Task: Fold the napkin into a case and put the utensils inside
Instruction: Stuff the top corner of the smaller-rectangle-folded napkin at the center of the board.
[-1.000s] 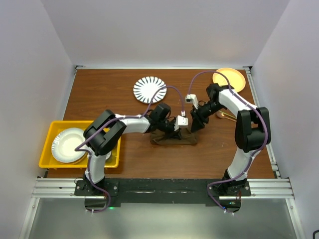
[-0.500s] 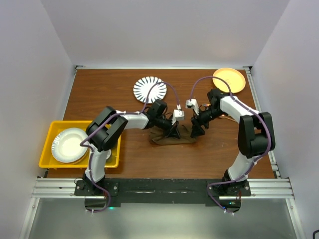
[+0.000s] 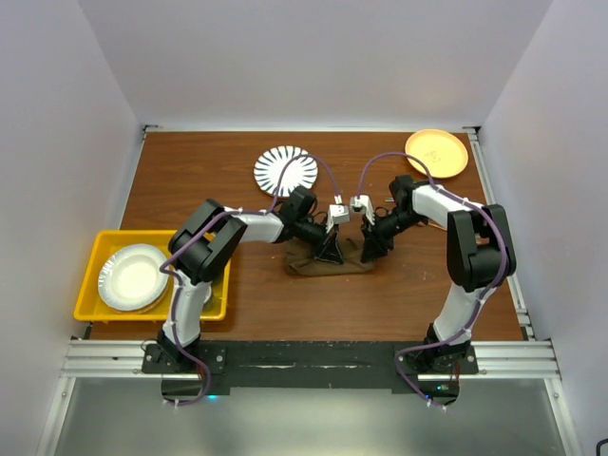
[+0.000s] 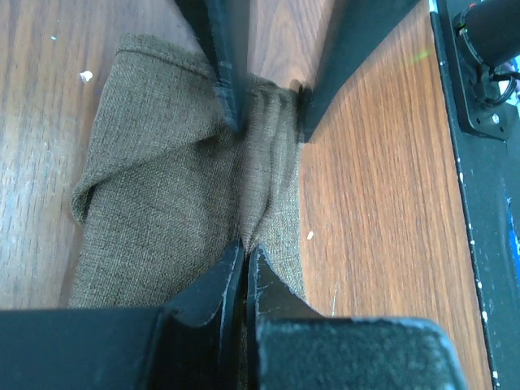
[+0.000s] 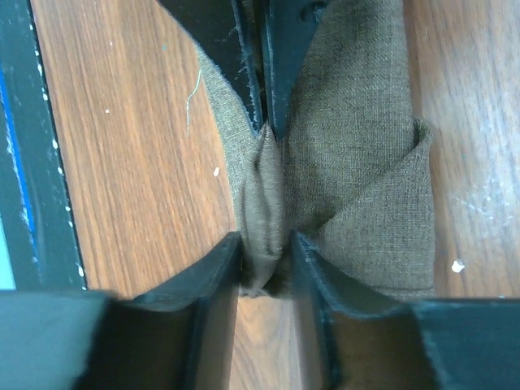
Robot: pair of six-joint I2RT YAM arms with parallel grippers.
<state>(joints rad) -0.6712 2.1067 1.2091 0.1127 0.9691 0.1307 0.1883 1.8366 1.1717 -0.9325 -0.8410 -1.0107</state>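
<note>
Olive-brown cloth, the napkin (image 3: 309, 269), lies as a narrow band at the centre of the wooden counter (image 3: 190, 190) in the overhead view. Both arms reach in over it. The left tool (image 3: 330, 255) stands at the band's middle and the right tool (image 3: 369, 253) near its right end. Their jaws are too small here to judge, and no utensils can be made out.

From the left wrist, the left tool (image 4: 245, 258) at the bottom of the frame is closed tight on a raised ridge of the napkin (image 4: 162, 203). The right tool (image 4: 266, 122) at the top straddles the same ridge, with gathered pleats filling its gap. A loose flap folds over at the left of the frame.

From the right wrist, the right tool (image 5: 264, 252) at the bottom stands partly open and is still closing around the ridge. The left tool (image 5: 262, 114) pinches it at the top.

A fold is probably being set along this ridge. To do it well, both pinches should travel together, level and in one direction, with the ridge taut between them so it lays over straight. A loose right-hand grip might let cloth slip, and the loose flap could drag askew.
</note>
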